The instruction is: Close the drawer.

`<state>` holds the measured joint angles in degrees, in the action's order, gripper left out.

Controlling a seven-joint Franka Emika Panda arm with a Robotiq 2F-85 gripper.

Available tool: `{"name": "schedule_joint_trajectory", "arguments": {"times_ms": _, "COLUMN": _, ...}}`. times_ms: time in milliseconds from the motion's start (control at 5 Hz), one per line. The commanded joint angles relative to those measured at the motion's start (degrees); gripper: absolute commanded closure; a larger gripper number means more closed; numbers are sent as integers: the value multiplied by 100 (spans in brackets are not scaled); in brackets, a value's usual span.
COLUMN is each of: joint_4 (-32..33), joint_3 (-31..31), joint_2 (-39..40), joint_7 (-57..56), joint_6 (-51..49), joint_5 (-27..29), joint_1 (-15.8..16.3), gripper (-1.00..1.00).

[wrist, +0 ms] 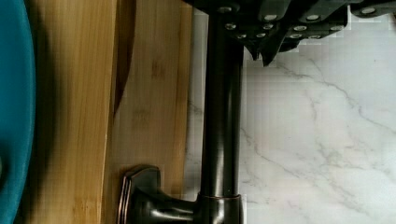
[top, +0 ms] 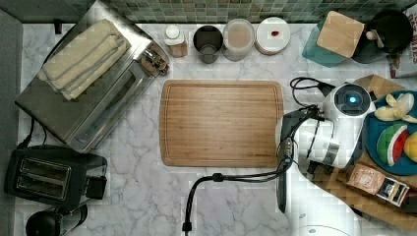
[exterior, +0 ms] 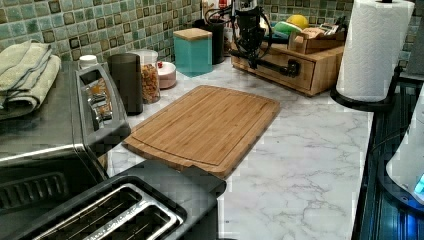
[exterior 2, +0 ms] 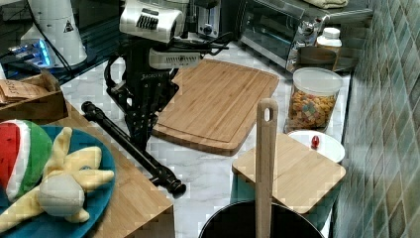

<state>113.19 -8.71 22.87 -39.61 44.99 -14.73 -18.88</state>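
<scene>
Gripper (exterior 2: 141,130) poised at long dark metal bar handle (exterior 2: 130,146) of light bamboo drawer (exterior: 280,69) under blue plate; finger spread unclear, can't tell. Risk: skewed push, jamming drawer.

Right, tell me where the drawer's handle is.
The dark bar handle runs along the wooden drawer front, at the right view's lower left, directly under the claw and beside the cutting board.

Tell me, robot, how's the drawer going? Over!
Gripper down at the dark bar handle. Drawer fully in, front flush with the box. Nothing seen in the way.
</scene>
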Motion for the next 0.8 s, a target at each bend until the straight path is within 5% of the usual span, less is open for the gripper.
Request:
{"name": "schedule_joint_trajectory", "arguments": {"times_ms": 200, "joint_4": -310, "joint_3": -920, "joint_2": -45, "joint_7": -159, "joint_6": -233, "joint_5": -340, "joint_1": -809, "gripper": 100}}
{"name": "schedule_joint_trajectory", "arguments": {"times_ms": 800, "joint_4": -309, "joint_3": -975, "joint_2": -39, "joint_7": -178, "joint_6": -228, "joint_5": -311, "joint_1": -758, "gripper": 100}}
